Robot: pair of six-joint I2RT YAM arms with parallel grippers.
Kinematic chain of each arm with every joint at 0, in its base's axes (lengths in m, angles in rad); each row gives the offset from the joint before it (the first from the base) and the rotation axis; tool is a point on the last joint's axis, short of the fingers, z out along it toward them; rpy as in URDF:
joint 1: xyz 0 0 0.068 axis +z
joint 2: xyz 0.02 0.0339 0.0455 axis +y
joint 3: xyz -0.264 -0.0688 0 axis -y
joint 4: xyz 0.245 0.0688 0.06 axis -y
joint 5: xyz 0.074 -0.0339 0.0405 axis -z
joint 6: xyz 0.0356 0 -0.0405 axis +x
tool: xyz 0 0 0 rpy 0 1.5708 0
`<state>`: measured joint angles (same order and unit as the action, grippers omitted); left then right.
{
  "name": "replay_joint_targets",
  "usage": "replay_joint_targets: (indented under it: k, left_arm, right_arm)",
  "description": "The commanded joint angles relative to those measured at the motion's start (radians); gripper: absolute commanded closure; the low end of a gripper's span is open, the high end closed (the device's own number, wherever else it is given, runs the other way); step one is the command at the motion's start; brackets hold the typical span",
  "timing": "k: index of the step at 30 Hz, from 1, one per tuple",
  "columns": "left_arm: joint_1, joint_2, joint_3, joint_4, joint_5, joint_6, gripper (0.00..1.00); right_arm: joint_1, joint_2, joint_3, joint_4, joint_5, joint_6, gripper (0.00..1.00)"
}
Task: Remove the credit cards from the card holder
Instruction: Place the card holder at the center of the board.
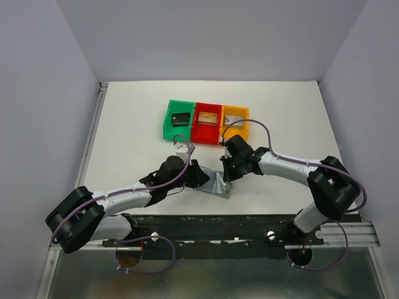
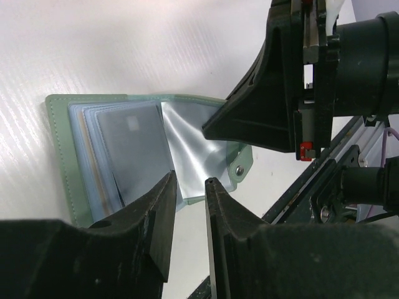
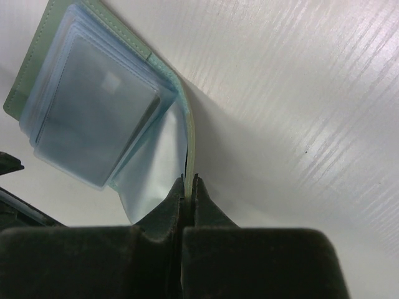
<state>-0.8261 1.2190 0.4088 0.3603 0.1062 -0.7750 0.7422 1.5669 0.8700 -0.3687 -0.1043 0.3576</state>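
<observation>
Right, the card holder (image 1: 218,185) lies open on the table (image 1: 124,137), light blue inside up, and both wrists meet over it. Your right gripper (image 3: 189,184) is pinched fully shut on the edge of the holder's pale green cover, which curves up from the table into the jaws. Your left gripper (image 2: 189,187) sits at the opposite side of the holder, partly open with a clear gap between its fingers (image 2: 159,212). They hover short of the fanned clear sleeves (image 2: 193,143); nothing looks clamped. One silvery-grey card (image 2: 134,149) is inside the top sleeve of the holder, just beside the left fingers, with more sleeves stacked under it. The holder's snap button (image 2: 239,169) shows on the flap below the right gripper's tip. Beyond the holder, on the side away from the arm bases, three bins stand touching in a row: green bin (image 1: 169,128), red bin (image 1: 206,136), yellow bin (image 1: 244,132). Each holds one of the credit cards: black card (image 1: 181,118) in green, tan card (image 1: 207,117) in red, pale card (image 1: 234,117) in yellow, all well apart from the holder.
</observation>
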Motion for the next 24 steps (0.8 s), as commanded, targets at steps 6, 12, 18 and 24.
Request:
replay_joint_targets:
  k: [6,12,18,24]
  left_arm:
    - [0.001,0.033,-0.033,0.054,0.009,-0.01,0.65]
    - [-0.001,0.045,-0.039,0.045,-0.014,-0.014,0.67]
    - [0.001,0.051,-0.036,0.022,-0.037,-0.012,0.7]
    - [0.001,0.037,-0.041,0.012,-0.046,-0.014,0.71]
  right_arm:
    - [-0.003,0.091,0.081,-0.041,-0.008,-0.086,0.99]
    - [-0.004,0.107,0.122,-0.081,0.024,-0.106,0.9]
    - [-0.004,0.068,0.119,-0.116,0.069,-0.106,0.67]
    - [-0.003,0.021,0.136,-0.165,0.098,-0.111,0.56]
